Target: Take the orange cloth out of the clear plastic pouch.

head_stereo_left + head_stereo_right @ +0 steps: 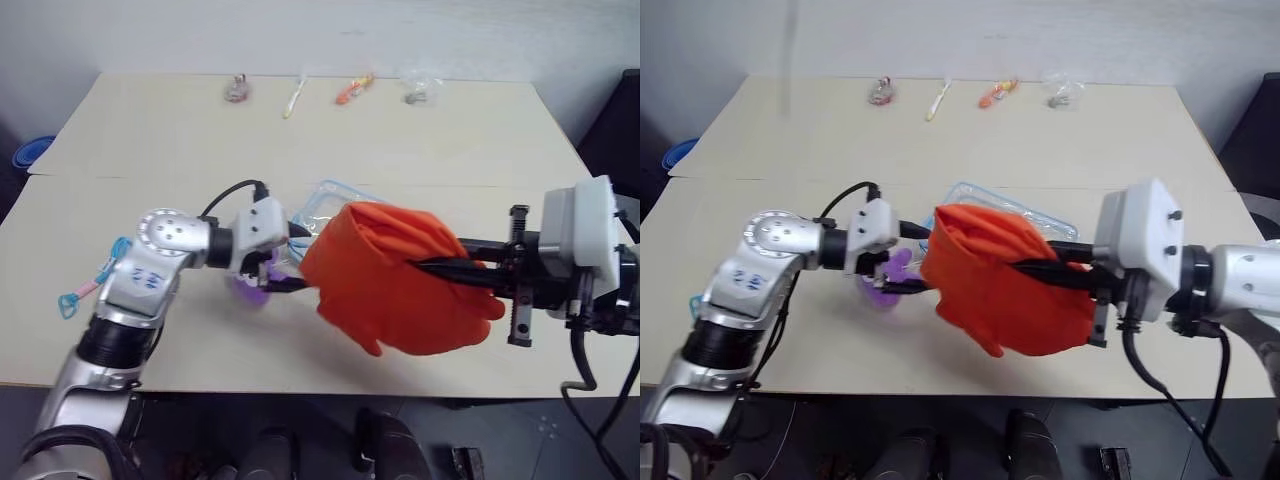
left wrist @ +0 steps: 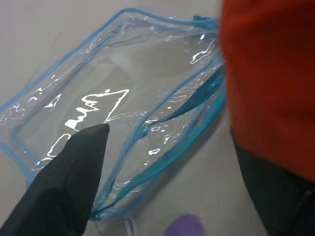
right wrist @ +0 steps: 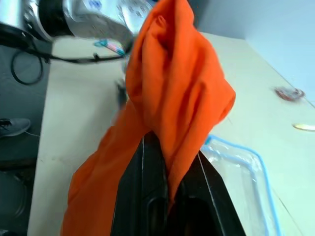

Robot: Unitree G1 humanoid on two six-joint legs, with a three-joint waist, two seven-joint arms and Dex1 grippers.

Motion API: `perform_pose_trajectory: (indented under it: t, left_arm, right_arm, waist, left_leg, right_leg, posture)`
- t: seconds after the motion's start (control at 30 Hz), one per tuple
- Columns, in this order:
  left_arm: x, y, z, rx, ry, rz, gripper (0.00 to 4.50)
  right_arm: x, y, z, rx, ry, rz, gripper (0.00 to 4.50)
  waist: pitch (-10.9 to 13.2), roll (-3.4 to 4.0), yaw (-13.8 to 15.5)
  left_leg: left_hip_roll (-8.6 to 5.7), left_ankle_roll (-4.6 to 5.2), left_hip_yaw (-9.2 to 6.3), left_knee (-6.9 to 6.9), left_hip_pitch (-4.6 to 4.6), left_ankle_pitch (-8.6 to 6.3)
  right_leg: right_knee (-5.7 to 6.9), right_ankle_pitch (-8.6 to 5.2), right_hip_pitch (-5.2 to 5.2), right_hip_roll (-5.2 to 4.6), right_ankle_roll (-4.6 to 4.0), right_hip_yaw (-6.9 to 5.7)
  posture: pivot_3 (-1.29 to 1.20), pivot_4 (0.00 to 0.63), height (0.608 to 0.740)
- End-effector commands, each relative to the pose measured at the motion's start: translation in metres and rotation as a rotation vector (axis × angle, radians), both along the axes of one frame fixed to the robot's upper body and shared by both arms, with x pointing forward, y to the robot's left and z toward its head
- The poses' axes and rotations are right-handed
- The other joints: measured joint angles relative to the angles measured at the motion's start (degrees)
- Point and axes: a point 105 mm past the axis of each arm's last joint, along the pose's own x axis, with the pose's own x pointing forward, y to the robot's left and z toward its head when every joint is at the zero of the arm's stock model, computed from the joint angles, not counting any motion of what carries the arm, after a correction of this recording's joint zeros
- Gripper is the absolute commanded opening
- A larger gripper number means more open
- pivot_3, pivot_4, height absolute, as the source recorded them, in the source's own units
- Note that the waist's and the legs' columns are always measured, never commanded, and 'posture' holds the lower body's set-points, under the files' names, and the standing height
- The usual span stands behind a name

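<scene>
Above the table's point(image 1: 420, 130) near edge, my right gripper point(image 1: 440, 268) pinches the orange cloth point(image 1: 400, 285) clear of the empty pouch point(image 2: 113, 103), my left gripper point(image 1: 290, 262) spread wide beside it, though hanging folds could snag that gripper.

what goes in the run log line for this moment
right claw: shut on orange cloth, held up clear of pouch | left claw: open, beside clear pouch | pouch: empty, on table
</scene>
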Motion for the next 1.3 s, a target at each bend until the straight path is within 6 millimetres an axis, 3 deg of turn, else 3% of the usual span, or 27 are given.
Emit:
perform_pose_trajectory:
  t: [0.03, 0.13, 0.2, 0.27, 0.4, 0.5, 0.57, 0.63, 0.73, 0.87, 1.07, 1.1, 1.13, 1.3]
  left_arm:
    - [-0.023, 0.011, 0.036, -0.071, 0.122, -0.144, 4.47]
    - [-0.038, 0.011, 0.061, -0.123, 0.232, -0.272, 4.47]
    - [-0.032, -0.007, 0.076, -0.174, 0.232, -0.322, 4.47]
    - [-0.023, -0.026, 0.079, -0.192, 0.218, -0.329, 4.47]
    - [-0.016, -0.05, 0.073, -0.208, 0.208, -0.354, 4.47]
    - [-0.01, -0.062, 0.071, -0.233, 0.194, -0.345, 4.47]
    - [-0.008, -0.067, 0.071, -0.249, 0.192, -0.343, 4.47]
    - [-0.007, -0.07, 0.072, -0.263, 0.191, -0.342, 4.47]
    - [-0.009, -0.074, 0.07, -0.274, 0.2, -0.343, 4.47]
    - [-0.02, -0.076, 0.065, -0.255, 0.228, -0.399, 4.47]
    - [-0.027, -0.073, 0.072, -0.262, 0.258, -0.454, 4.47]
    - [-0.027, -0.074, 0.072, -0.261, 0.255, -0.454, 4.5]
    - [-0.026, -0.074, 0.072, -0.259, 0.249, -0.453, 4.5]
    - [-0.019, -0.078, 0.072, -0.263, 0.224, -0.448, 4.5]
  right_arm:
    - [0.01, -0.03, 0.017, -0.021, -0.07, -0.13, 0.0]
    - [0.027, -0.062, 0.018, -0.093, -0.12, -0.258, 0.0]
    - [0.053, -0.103, 0.019, -0.243, -0.25, -0.444, 0.0]
    - [0.069, -0.134, 0.018, -0.438, -0.394, -0.555, 0.0]
    - [0.084, -0.161, 0.028, -0.623, -0.653, -0.657, 0.0]
    - [0.087, -0.169, 0.024, -0.769, -0.832, -0.683, 0.0]
    - [0.086, -0.172, 0.01, -0.869, -0.91, -0.648, 0.0]
    - [0.084, -0.169, -0.018, -0.919, -0.912, -0.583, 0.0]
    - [0.077, -0.175, -0.074, -0.987, -0.785, -0.522, 0.0]
    - [0.061, -0.178, -0.136, -0.875, -0.592, -0.566, 0.0]
    - [0.051, -0.177, -0.145, -0.807, -0.52, -0.597, 0.0]
    - [0.049, -0.177, -0.145, -0.795, -0.501, -0.598, 0.55]
    - [0.047, -0.177, -0.146, -0.783, -0.483, -0.598, 0.7]
    - [0.042, -0.171, -0.144, -0.767, -0.456, -0.58, 2.43]
  waist:
    - [0.0, 0.0, 0.13]
    - [0.02, -0.03, 0.51]
    - [0.01, -0.02, 0.63]
    - [0.01, -0.02, 0.83]
    - [0.03, 0.01, -0.18]
    - [0.04, 0.04, -1.03]
    - [0.05, 0.05, -1.41]
    - [0.04, 0.05, -1.43]
    - [0.04, 0.05, -1.1]
    - [0.03, 0.07, -0.24]
    - [0.05, 0.21, -0.23]
    - [0.05, 0.21, -0.23]
    - [0.05, 0.21, -0.15]
    - [0.05, 0.2, -0.06]
  left_leg:
    - [-0.01, 0.0, 0.0, 0.0, 0.02, 0.0]
    - [-0.11, 0.02, -0.03, 0.1, -0.07, -0.01]
    - [-0.23, 0.08, 0.02, 0.11, -0.06, -0.04]
    - [-0.36, 0.12, 0.13, 0.11, -0.05, -0.03]
    - [-0.33, 0.15, 0.54, -0.14, 0.0, 0.0]
    - [-0.23, 0.06, 0.58, -0.33, -0.05, 0.04]
    - [-0.19, 0.0, 0.62, -0.37, -0.09, 0.07]
    - [-0.13, -0.06, 0.64, -0.38, -0.08, 0.11]
    - [-0.01, -0.07, 0.68, -0.31, -0.04, 0.11]
    - [-0.01, -0.04, 0.65, -0.22, -0.03, 0.13]
    - [-0.03, -0.03, 0.51, -0.23, 0.12, 0.13]
    - [-0.03, -0.03, 0.47, -0.23, 0.14, 0.13]
    - [-0.04, -0.03, 0.45, -0.23, 0.15, 0.13]
    - [-0.1, -0.03, 0.46, -0.22, 0.12, 0.13]
  right_leg:
    - [0.0, 0.0, 0.01, 0.0, 0.0, 0.01]
    - [-0.01, 0.0, 0.05, -0.01, 0.0, -0.05]
    - [-0.05, 0.02, 0.07, -0.02, 0.04, 0.03]
    - [-0.08, 0.06, 0.08, -0.06, 0.12, 0.09]
    - [-0.29, 0.15, 0.05, 0.02, 0.27, 0.18]
    - [-0.33, 0.13, -0.14, 0.07, 0.24, 0.17]
    - [-0.32, 0.12, -0.21, 0.07, 0.22, 0.17]
    - [-0.3, 0.11, -0.2, 0.08, 0.21, 0.17]
    - [-0.29, 0.11, -0.08, 0.08, 0.2, 0.17]
    - [-0.28, 0.12, -0.03, 0.04, 0.23, 0.2]
    - [-0.26, 0.15, 0.02, 0.06, 0.27, 0.43]
    - [-0.25, 0.15, 0.02, 0.08, 0.27, 0.44]
    - [-0.25, 0.15, 0.02, 0.1, 0.27, 0.43]
    - [-0.28, 0.15, 0.02, 0.08, 0.27, 0.39]
  posture:
    - [0.0, 0.15, 0.74]
    - [0.0, 0.15, 0.74]
    - [0.0, 0.15, 0.74]
    - [0.0, 0.15, 0.74]
    - [0.0, 0.15, 0.74]
    - [0.0, 0.15, 0.74]
    - [0.0, 0.15, 0.74]
    - [0.0, 0.15, 0.74]
    - [0.0, 0.15, 0.74]
    - [0.0, 0.15, 0.74]
    - [0.0, 0.15, 0.74]
    - [0.0, 0.15, 0.74]
    - [0.0, 0.15, 0.74]
    - [0.0, 0.15, 0.74]
